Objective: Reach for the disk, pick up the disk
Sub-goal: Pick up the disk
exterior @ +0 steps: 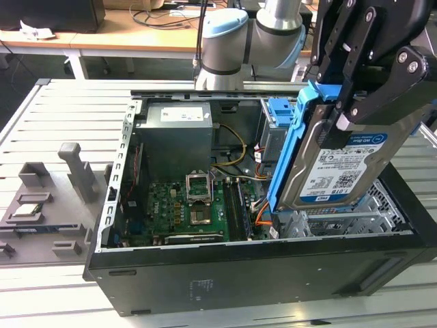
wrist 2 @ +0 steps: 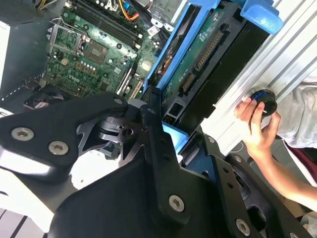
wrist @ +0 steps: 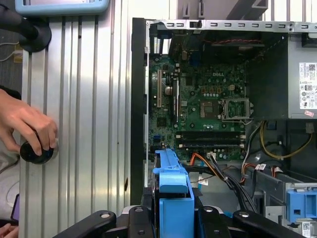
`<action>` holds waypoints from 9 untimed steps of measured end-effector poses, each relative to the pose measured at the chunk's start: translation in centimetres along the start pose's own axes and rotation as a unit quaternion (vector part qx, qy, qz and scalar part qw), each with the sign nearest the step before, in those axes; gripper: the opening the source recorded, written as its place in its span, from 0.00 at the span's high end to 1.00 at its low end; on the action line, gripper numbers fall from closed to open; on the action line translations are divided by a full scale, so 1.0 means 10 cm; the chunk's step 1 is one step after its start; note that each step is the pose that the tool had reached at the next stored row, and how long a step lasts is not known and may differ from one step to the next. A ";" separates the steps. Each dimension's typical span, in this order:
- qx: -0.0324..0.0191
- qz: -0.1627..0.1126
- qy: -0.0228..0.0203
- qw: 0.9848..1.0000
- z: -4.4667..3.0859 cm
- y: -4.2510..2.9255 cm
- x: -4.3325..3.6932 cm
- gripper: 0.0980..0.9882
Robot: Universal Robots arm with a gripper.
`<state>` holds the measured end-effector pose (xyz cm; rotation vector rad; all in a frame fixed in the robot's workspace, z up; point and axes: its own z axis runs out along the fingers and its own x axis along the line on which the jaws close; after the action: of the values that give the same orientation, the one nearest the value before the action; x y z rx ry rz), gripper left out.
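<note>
the gripper (exterior: 345, 102) has its fingers clamped on the disk (exterior: 338, 167), tilted above the open case (exterior: 259, 273) near the cage, so i'd judge a firm, steady hold avoids snagging cables (exterior: 263, 215).

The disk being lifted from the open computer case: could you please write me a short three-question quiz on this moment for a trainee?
1. True or false: the gripper holds the disk raised above the computer case.
2. What colour is the bracket along the disk's sides?
3. In the first wrist view, a person's hand rests on: A) a black knob on the table, B) the motherboard, C) the disk.

Key: 1 true; 2 blue; 3 A.
</note>
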<state>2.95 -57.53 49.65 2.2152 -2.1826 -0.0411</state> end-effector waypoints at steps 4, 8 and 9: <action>0.000 -0.001 0.000 1.000 0.008 -0.035 -0.009 0.70; 0.000 -0.001 0.001 1.000 0.030 -0.069 -0.019 0.70; 0.000 -0.001 0.001 1.000 0.033 -0.073 -0.020 0.70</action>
<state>3.66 -57.33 49.29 2.2173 -2.1789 -0.0394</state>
